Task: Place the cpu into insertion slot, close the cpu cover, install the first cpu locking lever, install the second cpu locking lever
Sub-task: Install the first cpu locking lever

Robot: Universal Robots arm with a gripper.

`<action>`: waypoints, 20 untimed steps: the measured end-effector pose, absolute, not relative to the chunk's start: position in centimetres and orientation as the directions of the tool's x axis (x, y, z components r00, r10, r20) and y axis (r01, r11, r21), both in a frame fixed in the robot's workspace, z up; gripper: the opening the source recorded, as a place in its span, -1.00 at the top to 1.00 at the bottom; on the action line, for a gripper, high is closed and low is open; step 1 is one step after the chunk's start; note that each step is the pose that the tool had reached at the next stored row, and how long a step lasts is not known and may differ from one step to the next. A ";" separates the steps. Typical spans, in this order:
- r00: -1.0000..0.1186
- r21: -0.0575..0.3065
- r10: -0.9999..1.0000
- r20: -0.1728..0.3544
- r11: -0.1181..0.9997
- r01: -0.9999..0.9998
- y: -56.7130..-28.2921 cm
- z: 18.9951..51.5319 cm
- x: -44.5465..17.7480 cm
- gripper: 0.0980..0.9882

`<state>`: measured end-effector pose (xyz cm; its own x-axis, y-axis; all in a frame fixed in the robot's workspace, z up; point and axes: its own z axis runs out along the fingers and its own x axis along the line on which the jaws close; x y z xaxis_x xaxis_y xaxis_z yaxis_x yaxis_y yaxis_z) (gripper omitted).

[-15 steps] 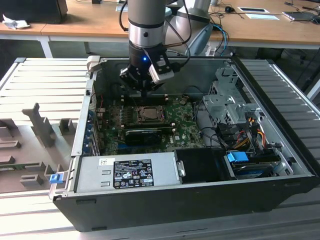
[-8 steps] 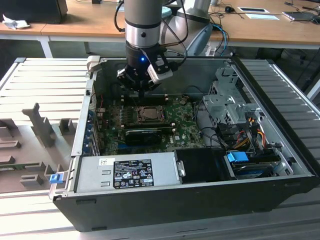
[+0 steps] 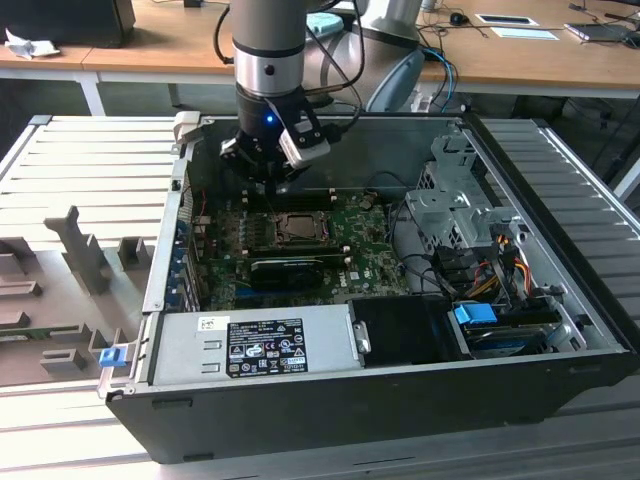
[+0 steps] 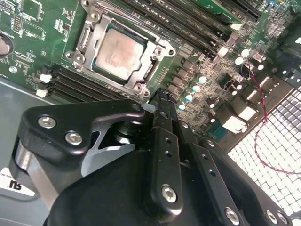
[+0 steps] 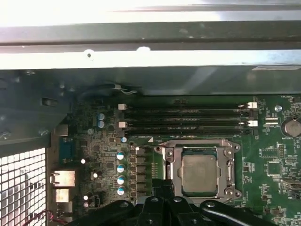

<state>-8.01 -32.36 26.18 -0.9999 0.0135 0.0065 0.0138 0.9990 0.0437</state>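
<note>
While the cpu (image 5: 200, 173) lies in its socket (image 5: 199, 170) under the lowered cover (image 5: 175, 169), the claw (image 4: 161, 97) hangs just beside it, fingers together, empty.

Quick headcount: one cpu (image 5: 199, 173), one cpu cover (image 5: 170, 172) framing it, one gripper (image 4: 160, 98), one open computer case (image 3: 560, 330), and one grey power supply (image 3: 250, 345). White latches (image 5: 122, 107) on the memory slots (image 5: 188, 113) in the first wrist view: four, two at each end.
</note>
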 end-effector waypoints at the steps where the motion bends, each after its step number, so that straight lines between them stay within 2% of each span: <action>1: -1.000 0.044 0.013 0.006 0.999 0.013 -32.4 26.2 -8.1 0.98; 20: -1.000 0.044 0.010 0.006 0.999 0.010 -32.4 26.1 -10.3 0.98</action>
<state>-10.33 -32.36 26.10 -0.9999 0.0095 0.0055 0.0097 0.9990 0.0437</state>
